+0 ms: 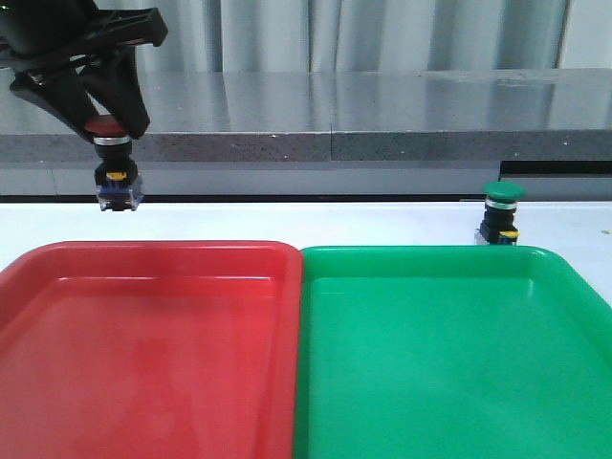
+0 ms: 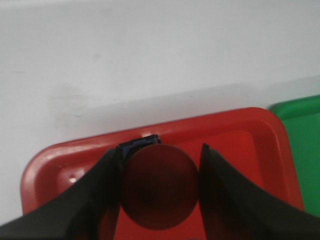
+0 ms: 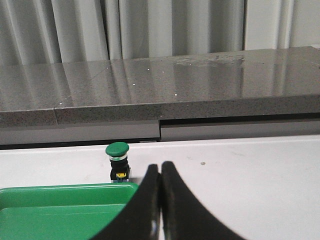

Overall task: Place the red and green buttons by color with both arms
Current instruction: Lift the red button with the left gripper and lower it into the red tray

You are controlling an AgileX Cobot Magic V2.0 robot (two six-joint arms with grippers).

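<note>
**A:** What sits around the claws?

**B:** Two smooth, glossy plastic trays with rounded corners lie side by side, touching: the red tray [image 1: 143,335] and the green tray [image 1: 449,344]. They rest on a plain white table [image 1: 316,222]. Behind it runs a speckled grey stone ledge [image 1: 382,115], with pale curtains [image 1: 382,33] beyond. Nothing stands between either claw and the trays.

**A:** And the left claw?

**B:** The left claw [image 1: 107,122] is clamped on the red button [image 1: 113,158], its two black fingers pressing the round red cap from either side. The silver collar, black body, yellow tag and clear-blue base hang below the fingertips. It hangs in the air, and the wrist view shows the red tray's far corner beneath it.

**A:** The right one?

**B:** The right claw [image 3: 160,170] has its curved black fingers pressed together, gripping nothing. The green button [image 3: 118,161] stands upright on the table ahead of it and off to one side, apart from the fingertips, just behind the green tray's far rim.
</note>
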